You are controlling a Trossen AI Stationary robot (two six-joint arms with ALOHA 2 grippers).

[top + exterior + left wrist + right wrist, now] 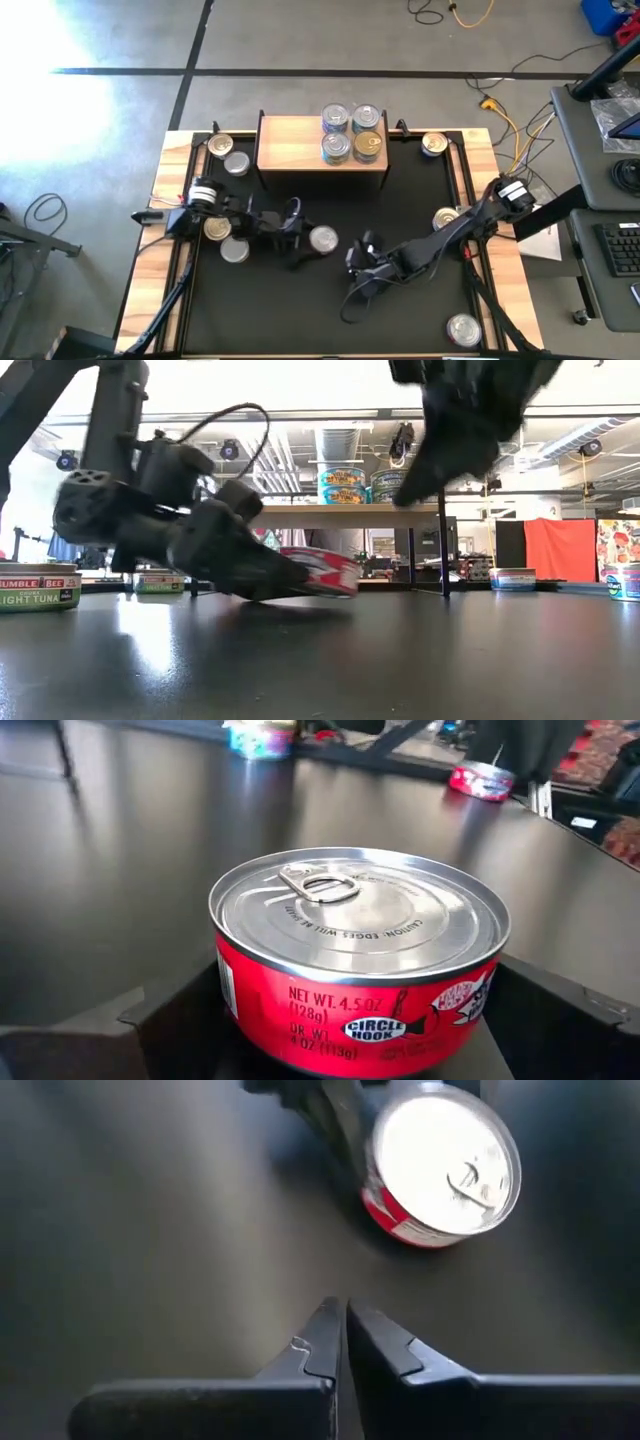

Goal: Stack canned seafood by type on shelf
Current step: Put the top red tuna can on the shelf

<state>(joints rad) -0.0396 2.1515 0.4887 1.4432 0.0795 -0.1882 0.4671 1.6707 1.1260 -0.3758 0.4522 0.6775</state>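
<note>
The red-walled, silver-lidded can is held just above the black mat between the fingers of my left gripper, which reaches in low from the left. The low view shows this can slightly tilted at the gripper's end. My right gripper is shut and empty, pointing down above the mat, just right of the can. The shelf stands at the far side and carries several cans on its right half. My left gripper has the red can's side wall between its two fingers, one on each side, low on the wall. The fingers come nearly level from the table's left. The can sits slightly tilted, lifted just clear of the mat.
Loose cans lie around the mat: two far left, two beside the left arm, one far right, one under the right arm, one near right. The shelf's left half is bare wood.
</note>
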